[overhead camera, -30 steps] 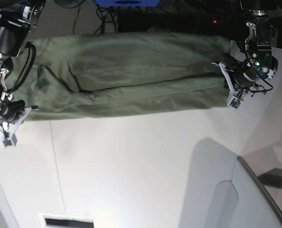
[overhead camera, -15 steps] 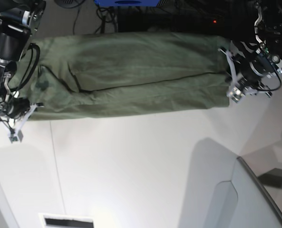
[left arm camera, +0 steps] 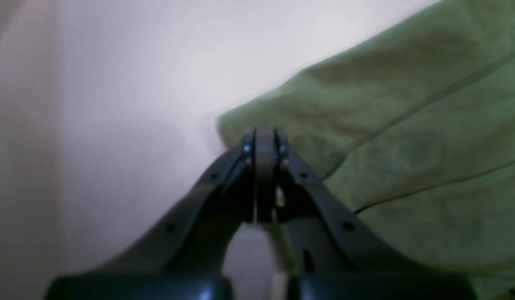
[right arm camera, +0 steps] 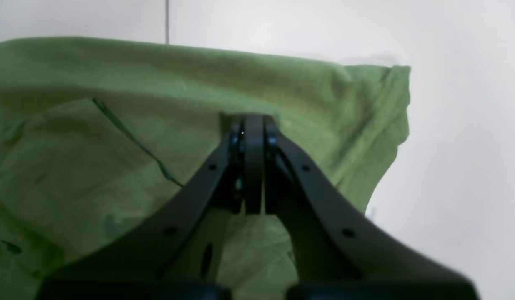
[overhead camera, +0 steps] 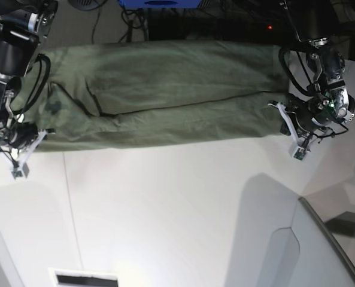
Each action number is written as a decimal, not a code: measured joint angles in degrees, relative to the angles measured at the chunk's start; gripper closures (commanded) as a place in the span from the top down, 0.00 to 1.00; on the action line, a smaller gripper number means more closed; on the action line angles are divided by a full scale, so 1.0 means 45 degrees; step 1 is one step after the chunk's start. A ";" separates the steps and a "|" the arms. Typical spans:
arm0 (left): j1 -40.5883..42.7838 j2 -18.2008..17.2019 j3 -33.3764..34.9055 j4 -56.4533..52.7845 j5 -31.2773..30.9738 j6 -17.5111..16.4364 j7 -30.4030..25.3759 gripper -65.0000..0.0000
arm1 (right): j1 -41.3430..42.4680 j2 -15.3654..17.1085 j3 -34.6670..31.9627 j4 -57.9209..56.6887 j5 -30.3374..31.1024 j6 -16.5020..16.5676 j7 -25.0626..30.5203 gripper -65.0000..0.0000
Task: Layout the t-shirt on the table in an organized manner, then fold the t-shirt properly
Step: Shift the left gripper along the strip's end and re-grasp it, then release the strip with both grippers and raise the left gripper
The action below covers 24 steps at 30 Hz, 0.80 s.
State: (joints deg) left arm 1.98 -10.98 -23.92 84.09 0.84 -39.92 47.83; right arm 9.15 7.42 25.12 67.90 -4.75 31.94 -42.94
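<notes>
We see glare low on the table (overhead camera: pixel 123 269), soft grey shadows lower right, dark top edge; left wrist view smeared and hazy, right wrist sharper.

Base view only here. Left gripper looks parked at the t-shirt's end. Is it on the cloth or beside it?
Observer: Left wrist view shows the left gripper shut, tips right at a corner of the t-shirt. I can't tell whether cloth is pinched.
Operator: Right gripper, same?
Observer: Right wrist view shows the right gripper shut too, but its tips sit over the cloth, inboard of the end edge, not at a corner.
Operator: Anything past that end edge?
Observer: Only the bare white table, with a thin seam line running off behind the shirt.
</notes>
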 measured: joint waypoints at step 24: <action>0.2725 -0.0389 0.2001 0.0641 0.0019 0.0471 -0.0617 0.00 | 0.0000 0.0024 0.0034 0.0005 0.0005 0.0005 0.0010 0.00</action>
State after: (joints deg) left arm 14.24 -12.73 -14.92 86.98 0.93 -37.80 45.06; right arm 9.15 7.53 25.28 67.92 -4.73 31.97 -42.89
